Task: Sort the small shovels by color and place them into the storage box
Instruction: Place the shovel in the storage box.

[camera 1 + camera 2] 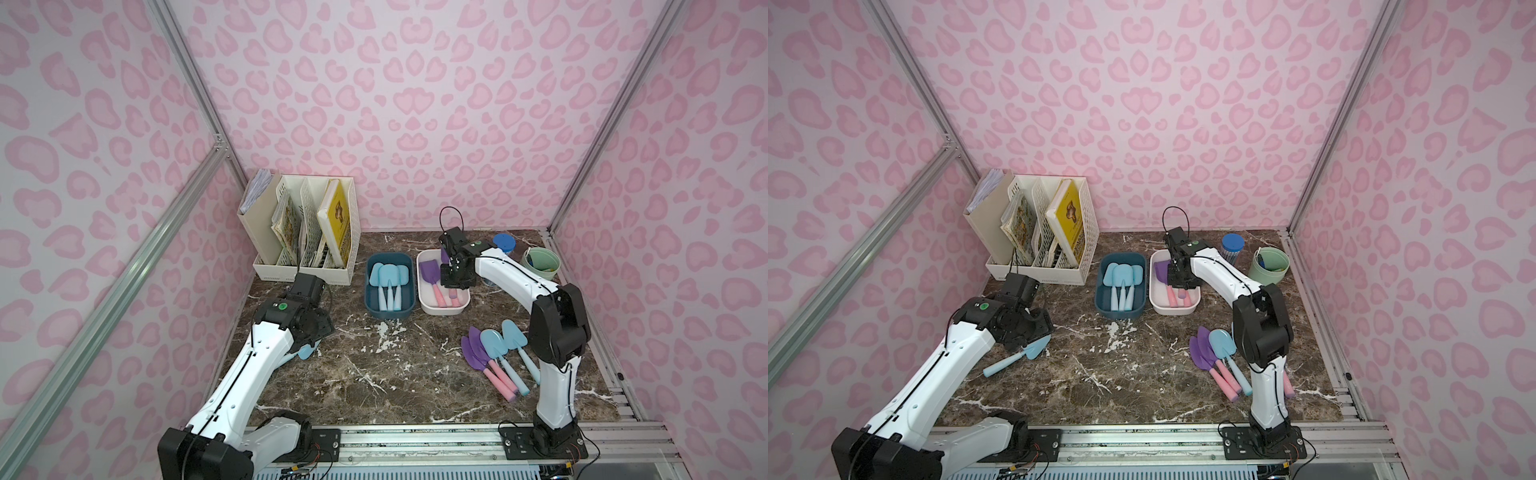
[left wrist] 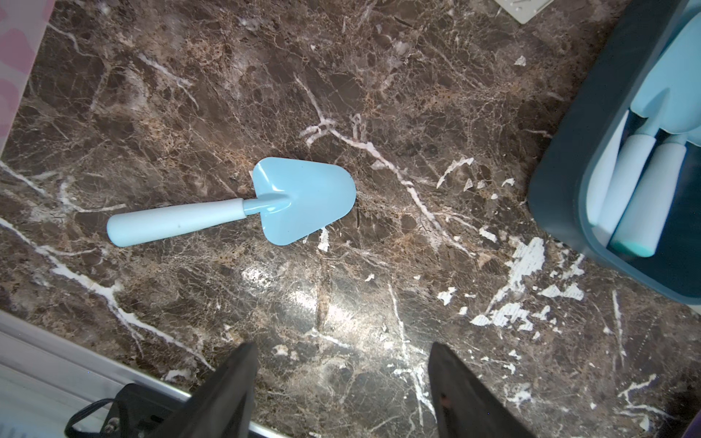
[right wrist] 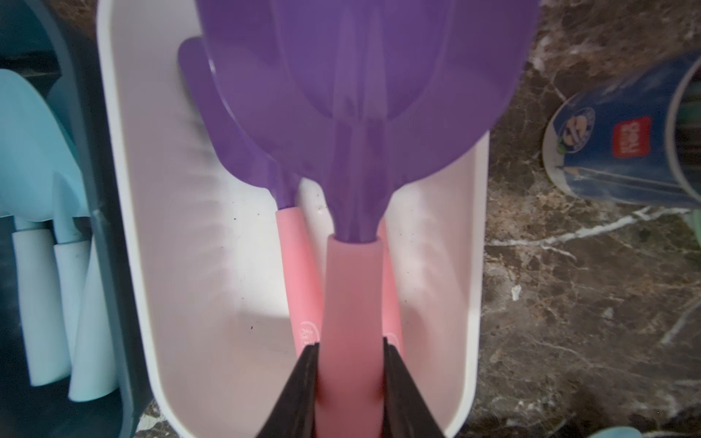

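On the brown marble tabletop (image 1: 374, 374), sorting is looking half done: 3 light blue plastic shovels (image 1: 388, 276) are lying in the dark blue box (image 1: 390, 313) — the right gripper (image 3: 349, 341) is clamping a purple-bladed, pink-handled shovel (image 3: 352, 284) over the white box (image 3: 182, 303). The left gripper (image 2: 343, 345) is hovering open-jawed above 1 loose blue shovel (image 2: 299, 201); at least 4 piled shovels (image 1: 492, 343) are waiting.

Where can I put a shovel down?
The middle of the table, in front of the blue box and white box, between the lone blue shovel and the shovel pile. Crowded at the back: file rack, green cup.
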